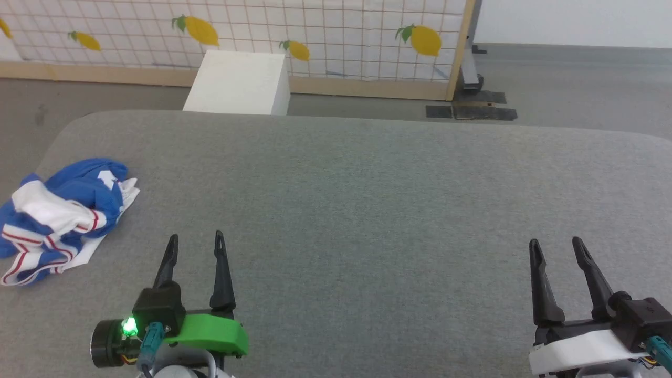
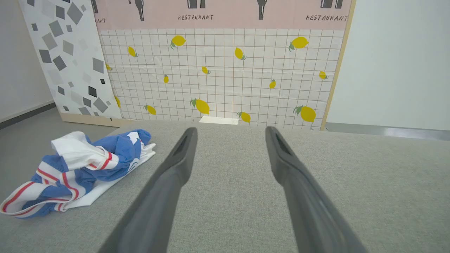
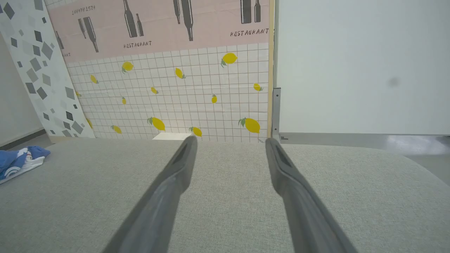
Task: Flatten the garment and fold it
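Note:
The garment (image 1: pixel 63 215), blue with white sleeves edged in red stripes, lies crumpled in a heap at the left edge of the grey table (image 1: pixel 367 210). The left wrist view shows the garment (image 2: pixel 81 168) at its lower left, and the right wrist view catches a corner of the garment (image 3: pixel 19 161) at its far left. My left gripper (image 1: pixel 196 239) hovers open above the table's front, to the right of the heap and apart from it, with nothing between its fingers. Far off at the front right, my right gripper (image 1: pixel 555 243) is open and empty as well.
A white box (image 1: pixel 239 81) stands on the floor just beyond the table's far edge. Behind it is a tiled panel with lemon prints (image 1: pixel 315 37), ending in a wooden post (image 1: pixel 459 50). Grey floor lies to the right.

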{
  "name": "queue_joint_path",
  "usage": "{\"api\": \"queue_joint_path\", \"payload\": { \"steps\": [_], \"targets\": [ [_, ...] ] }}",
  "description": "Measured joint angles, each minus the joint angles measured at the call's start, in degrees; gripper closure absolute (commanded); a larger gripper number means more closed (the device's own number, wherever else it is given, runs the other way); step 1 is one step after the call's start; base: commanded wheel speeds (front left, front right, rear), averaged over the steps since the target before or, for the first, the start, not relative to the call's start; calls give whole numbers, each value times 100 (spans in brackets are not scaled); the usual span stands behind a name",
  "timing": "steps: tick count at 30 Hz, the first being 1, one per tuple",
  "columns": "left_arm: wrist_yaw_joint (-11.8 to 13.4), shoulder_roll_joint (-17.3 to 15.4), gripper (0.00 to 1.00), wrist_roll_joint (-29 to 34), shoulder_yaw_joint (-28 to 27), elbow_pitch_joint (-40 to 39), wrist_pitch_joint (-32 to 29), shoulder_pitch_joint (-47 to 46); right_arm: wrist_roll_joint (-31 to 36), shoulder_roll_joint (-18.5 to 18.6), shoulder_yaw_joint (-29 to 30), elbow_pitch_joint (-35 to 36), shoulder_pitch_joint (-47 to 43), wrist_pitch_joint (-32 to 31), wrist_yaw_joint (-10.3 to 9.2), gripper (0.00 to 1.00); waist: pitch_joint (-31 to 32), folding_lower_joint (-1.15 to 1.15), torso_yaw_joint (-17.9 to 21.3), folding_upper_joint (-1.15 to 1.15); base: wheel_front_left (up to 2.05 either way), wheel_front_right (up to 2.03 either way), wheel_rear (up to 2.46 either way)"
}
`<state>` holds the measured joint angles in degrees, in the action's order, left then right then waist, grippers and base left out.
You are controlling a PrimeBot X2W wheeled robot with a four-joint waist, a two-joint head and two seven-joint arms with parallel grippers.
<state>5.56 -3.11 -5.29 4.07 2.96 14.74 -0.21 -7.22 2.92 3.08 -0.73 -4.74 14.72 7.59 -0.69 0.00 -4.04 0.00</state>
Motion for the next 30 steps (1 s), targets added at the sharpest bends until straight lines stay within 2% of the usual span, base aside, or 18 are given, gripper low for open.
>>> {"api": "queue_joint_path", "payload": {
  "steps": [11, 30],
  "targets": [
    [-37, 7, 0, -35, -214, 24, 4, -157, 121, -1, 0, 103, 6, 0, 0, 0, -119, 0, -669, 0, 0, 0, 0],
    [41, 9, 0, -137, -625, -52, 4, -155, 281, -5, -80, 137, 9, 0, 0, 0, -235, 0, -2274, 0, 0, 0, 0]
  ]
}}
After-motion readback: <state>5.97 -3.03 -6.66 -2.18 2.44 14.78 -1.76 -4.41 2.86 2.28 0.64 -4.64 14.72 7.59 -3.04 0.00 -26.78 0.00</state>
